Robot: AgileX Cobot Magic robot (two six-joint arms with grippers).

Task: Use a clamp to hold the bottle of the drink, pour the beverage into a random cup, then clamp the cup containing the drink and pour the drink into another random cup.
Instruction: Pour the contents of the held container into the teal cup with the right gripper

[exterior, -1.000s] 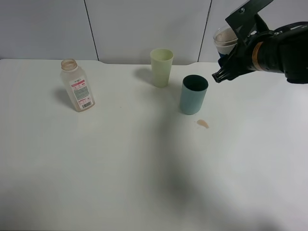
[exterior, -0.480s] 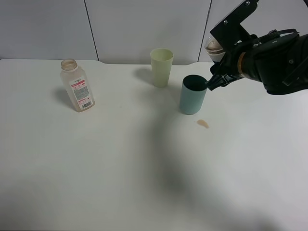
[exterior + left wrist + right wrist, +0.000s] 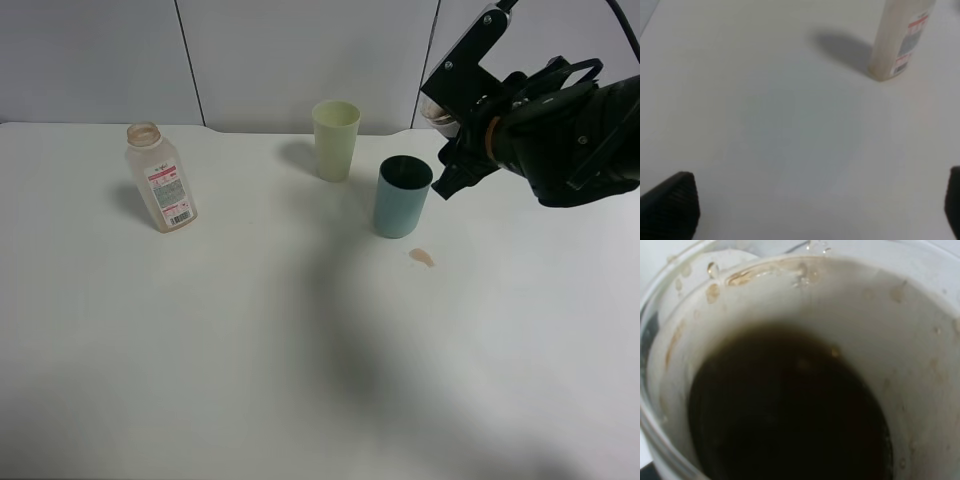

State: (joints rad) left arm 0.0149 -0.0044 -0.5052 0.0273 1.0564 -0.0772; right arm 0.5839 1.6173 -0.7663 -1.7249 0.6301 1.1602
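Observation:
My right gripper (image 3: 448, 128), on the glossy black arm, is shut on the clear plastic cup (image 3: 436, 108) and holds it in the air just right of and above the rim of the teal cup (image 3: 401, 197). The arm hides most of the held cup, its sleeve included. The right wrist view looks straight into this cup (image 3: 805, 300), with brown beverage (image 3: 790, 415) in its bottom. The bottle (image 3: 160, 178) stands capless at the far left and looks nearly empty; it also shows in the left wrist view (image 3: 900, 40). My left gripper (image 3: 812, 205) is open and empty over bare table, short of the bottle.
A pale green cup (image 3: 335, 139) stands upright behind and left of the teal cup. A small brown spill (image 3: 421, 258) lies on the white table (image 3: 300, 350) just in front of the teal cup. A grey panelled wall backs the table.
My right gripper has carried the clear cup left and slightly down, from up at the right to beside the teal cup's rim. The bottle and the other cups have not moved.

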